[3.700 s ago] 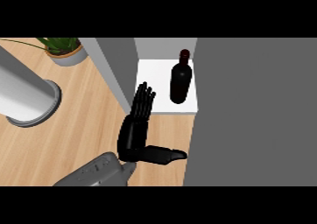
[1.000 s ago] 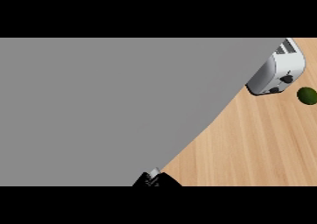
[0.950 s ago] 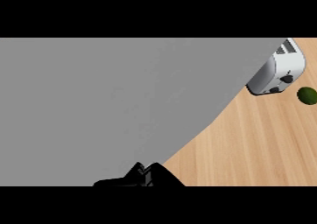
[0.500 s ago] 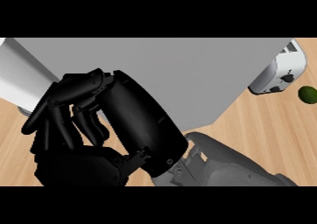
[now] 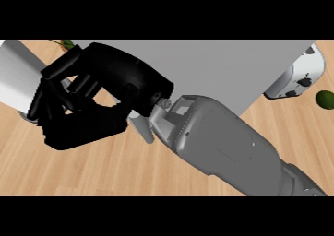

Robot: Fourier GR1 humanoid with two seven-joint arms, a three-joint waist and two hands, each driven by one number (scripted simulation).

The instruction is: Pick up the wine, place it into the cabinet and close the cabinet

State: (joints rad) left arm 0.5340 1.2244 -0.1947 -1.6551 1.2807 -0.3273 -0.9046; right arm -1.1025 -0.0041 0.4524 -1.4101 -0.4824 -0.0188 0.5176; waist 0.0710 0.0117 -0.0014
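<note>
My right hand [image 5: 95,103] fills the left middle of the head view, close up, with its grey forearm [image 5: 224,147] running in from the lower right. Its fingers are curled toward the palm, and I see nothing held inside them. Behind the hand stands the grey cabinet front [image 5: 211,64], a plain flat face that hides the inside. The wine bottle shows nowhere. A pale strip [image 5: 144,131] juts out just below the wrist; I cannot tell whether it is the door's edge. The left hand is out of view.
A white cylinder [image 5: 8,78] stands at the far left on the wooden counter [image 5: 95,170]. A white toaster [image 5: 298,78] and a small green fruit [image 5: 326,99] sit at the right. Green leaves [image 5: 65,43] peek out at the top left.
Earlier the grey door filled most of the view; it has since swung back. The right hand then came in from below and has moved up, farther from me, fingers still curled.
</note>
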